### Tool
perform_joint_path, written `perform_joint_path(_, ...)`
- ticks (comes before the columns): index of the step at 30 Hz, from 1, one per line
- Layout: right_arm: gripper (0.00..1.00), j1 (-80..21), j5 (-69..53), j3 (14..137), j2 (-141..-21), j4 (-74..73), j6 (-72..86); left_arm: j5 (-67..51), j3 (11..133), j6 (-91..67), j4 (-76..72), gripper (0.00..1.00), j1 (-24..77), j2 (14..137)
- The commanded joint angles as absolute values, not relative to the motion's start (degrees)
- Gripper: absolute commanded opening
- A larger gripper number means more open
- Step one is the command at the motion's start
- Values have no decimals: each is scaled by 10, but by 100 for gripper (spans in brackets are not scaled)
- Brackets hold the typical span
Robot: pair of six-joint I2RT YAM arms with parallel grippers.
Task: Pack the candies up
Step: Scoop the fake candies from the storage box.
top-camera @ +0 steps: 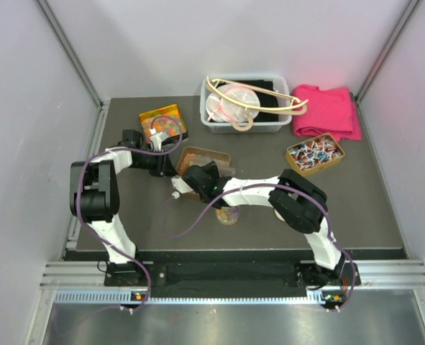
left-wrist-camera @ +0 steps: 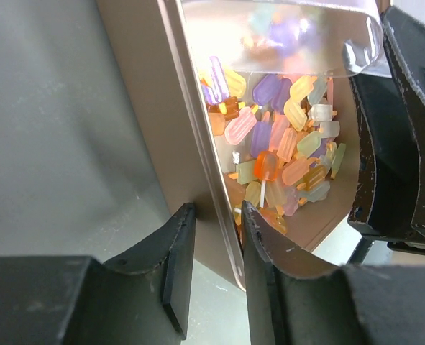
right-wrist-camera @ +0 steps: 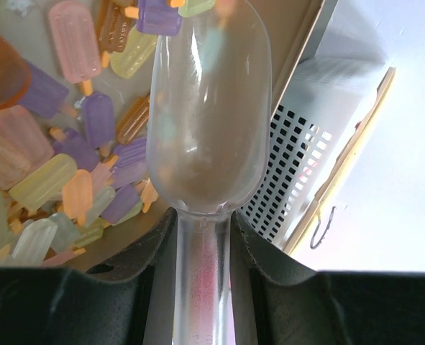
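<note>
The candies (left-wrist-camera: 284, 144) are small ice-lolly-shaped gummies in orange, yellow, pink and purple, heaped in a shallow brown tray (top-camera: 206, 153). My left gripper (left-wrist-camera: 216, 212) straddles the tray's left wall (left-wrist-camera: 154, 108), one finger outside and one inside, both tips touching it. My right gripper (right-wrist-camera: 203, 215) is shut on the handle of a clear plastic scoop (right-wrist-camera: 205, 122). The scoop's bowl hangs over the candies (right-wrist-camera: 54, 180) with nothing in it. From above, the left gripper is at the tray's left edge, the right one over the tray.
A small round clear tub (top-camera: 228, 214) with some coloured pieces stands under the right forearm. A yellow tray (top-camera: 162, 122) lies back left. A white basket (top-camera: 244, 108) with a hanger, a pink cloth (top-camera: 327, 111) and a tray of wrapped sweets (top-camera: 314, 153) stand behind.
</note>
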State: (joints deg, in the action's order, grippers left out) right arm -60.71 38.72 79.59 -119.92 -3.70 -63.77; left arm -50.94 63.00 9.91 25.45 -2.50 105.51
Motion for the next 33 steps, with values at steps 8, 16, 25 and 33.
perform_joint_path(8,0,-618,239,678,-1144,31,-713,-455,667,106,239,8,-4,1083)
perform_joint_path(16,0,-609,191,682,-1121,2,-740,-443,716,116,265,0,-4,1101)
perform_joint_path(25,0,-604,162,659,-1120,2,-748,-441,741,122,275,0,-2,1119)
perform_joint_path(33,0,-606,134,657,-1114,-48,-753,-438,769,127,290,0,14,1135)
